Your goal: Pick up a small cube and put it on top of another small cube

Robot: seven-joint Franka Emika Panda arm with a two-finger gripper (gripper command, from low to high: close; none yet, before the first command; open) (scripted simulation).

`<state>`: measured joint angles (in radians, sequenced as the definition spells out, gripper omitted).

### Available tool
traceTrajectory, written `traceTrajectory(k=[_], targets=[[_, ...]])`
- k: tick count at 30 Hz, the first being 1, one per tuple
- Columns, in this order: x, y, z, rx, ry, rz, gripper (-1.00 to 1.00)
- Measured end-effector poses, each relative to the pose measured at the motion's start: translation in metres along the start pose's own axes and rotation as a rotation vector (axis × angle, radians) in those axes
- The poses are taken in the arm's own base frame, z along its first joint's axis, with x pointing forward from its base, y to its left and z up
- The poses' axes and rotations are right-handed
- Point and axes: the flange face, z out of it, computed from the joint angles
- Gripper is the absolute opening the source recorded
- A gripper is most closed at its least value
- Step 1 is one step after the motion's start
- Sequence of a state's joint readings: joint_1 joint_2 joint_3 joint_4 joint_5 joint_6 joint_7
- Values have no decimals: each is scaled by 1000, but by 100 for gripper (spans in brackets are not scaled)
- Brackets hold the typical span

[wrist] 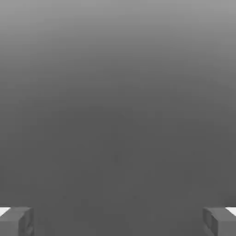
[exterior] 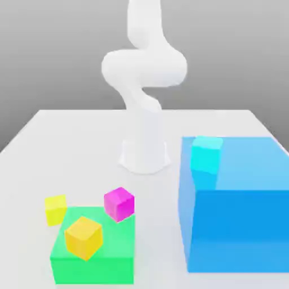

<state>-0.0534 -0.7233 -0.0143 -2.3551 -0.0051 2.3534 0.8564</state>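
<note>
Four small cubes are present: a yellow cube [exterior: 56, 209] at the exterior view's left, a magenta cube [exterior: 119, 203], an orange cube [exterior: 83, 237] on the green block [exterior: 93, 264], and a cyan cube [exterior: 206, 155] on the blue block [exterior: 237, 211]. The gripper [wrist: 118, 220] is spread wide and empty. No step is begun; next, descend onto one cube.

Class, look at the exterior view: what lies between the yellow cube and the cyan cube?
In the exterior view, the magenta cube lies between the yellow cube and the cyan cube, followed by bare white table.
</note>
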Motion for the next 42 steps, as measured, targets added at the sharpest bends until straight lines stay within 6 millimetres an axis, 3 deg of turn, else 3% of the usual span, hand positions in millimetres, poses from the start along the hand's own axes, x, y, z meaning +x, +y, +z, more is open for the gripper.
traceTrajectory(k=[5, 10, 14, 18, 20, 26, 27, 34, 40, 42], targets=[[20, 83, 121, -197, -44, 258, 0], [15, 192, 212, -387, -76, 524, 0], [-12, 294, 262, -544, -95, 755, 0], [-56, 392, 284, -696, -104, 995, 0], [-76, 417, 295, -737, -111, 1049, 0], [-104, 448, 335, -751, -113, 1061, 0], [-107, 451, 339, -751, -113, 1062, -100], [-106, 450, 339, -750, -113, 1062, -100], [-84, 426, 303, -749, -113, 1063, -100], [-73, 408, 297, -745, -121, 1046, -100]])
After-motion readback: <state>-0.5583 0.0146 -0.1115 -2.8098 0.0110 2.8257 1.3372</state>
